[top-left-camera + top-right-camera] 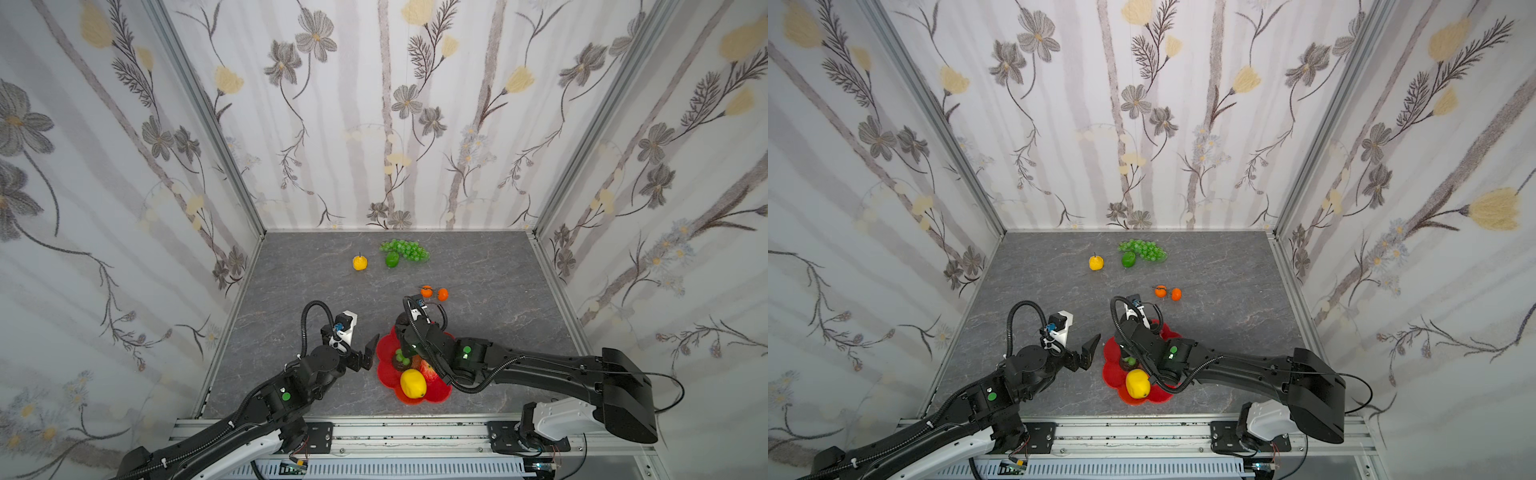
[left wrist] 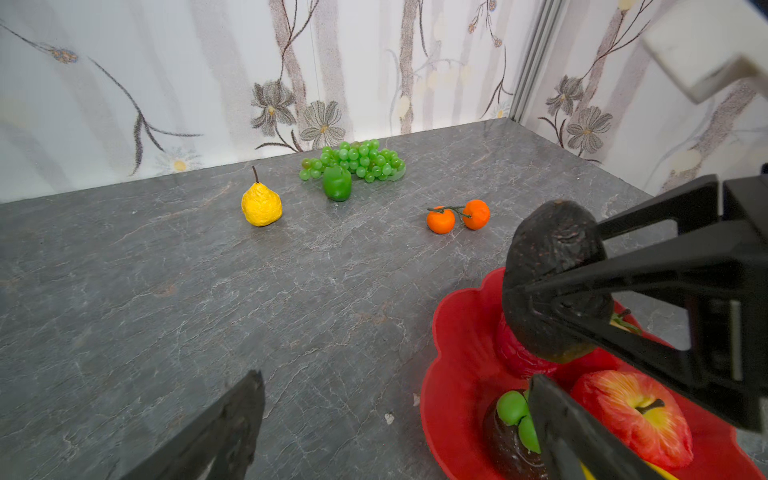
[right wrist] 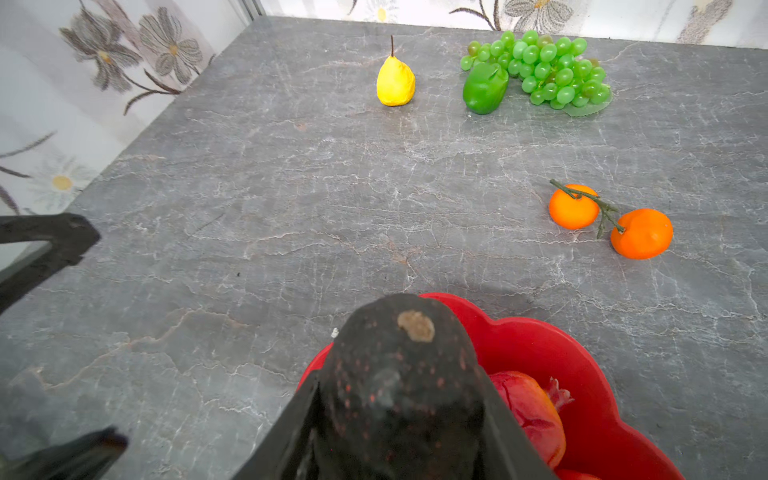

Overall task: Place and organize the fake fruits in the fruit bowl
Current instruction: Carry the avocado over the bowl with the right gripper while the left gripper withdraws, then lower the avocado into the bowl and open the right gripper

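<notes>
Your right gripper [image 3: 399,399] has its jaws part-closed on a dark avocado [image 2: 552,245], held over the far rim of the red fruit bowl [image 1: 434,397]. Your left gripper [image 1: 368,350] hangs just off the bowl's left edge, jaws spread wide, holding nothing.

In the bowl: lemon [image 1: 413,383] at the near rim, apple [image 2: 636,415] beside it.

On the table [image 1: 291,291]:
- pear [image 1: 360,262] and green bell pepper, the pepper against the grape bunch [image 1: 405,249], near the back wall
- 2 oranges [image 1: 443,294] near the bowl's far edge

Open grey tabletop lies between bowl and pear.
</notes>
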{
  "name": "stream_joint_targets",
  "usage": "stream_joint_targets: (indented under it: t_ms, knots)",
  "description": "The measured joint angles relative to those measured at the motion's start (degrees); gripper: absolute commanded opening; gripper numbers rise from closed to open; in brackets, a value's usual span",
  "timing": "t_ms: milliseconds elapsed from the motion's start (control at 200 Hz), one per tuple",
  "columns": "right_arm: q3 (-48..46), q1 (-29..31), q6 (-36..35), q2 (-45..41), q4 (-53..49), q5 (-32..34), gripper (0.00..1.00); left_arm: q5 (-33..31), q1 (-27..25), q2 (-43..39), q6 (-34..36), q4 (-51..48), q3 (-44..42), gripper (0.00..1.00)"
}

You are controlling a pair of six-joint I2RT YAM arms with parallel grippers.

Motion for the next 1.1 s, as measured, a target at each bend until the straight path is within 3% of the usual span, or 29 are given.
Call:
stream_joint_targets:
  t_ms: [390, 909, 1099]
  knots:
    - [4.4, -0.9, -0.8, 11.4, -1.4, 0.8, 0.3, -3.3, 0.2, -3.7, 0.1, -0.3, -0.9, 1.0]
    - [4.9, -1.6, 0.4, 15.8, -2.1, 0.7, 0.32, -3.8, 0.6, -4.3, 0.0, -0.4, -1.4, 1.0]
    - [4.9, -1.6, 0.7, 16.4, -2.1, 0.5, 0.38, -3.6, 0.7, -4.3, 0.0, -0.4, -1.4, 1.0]
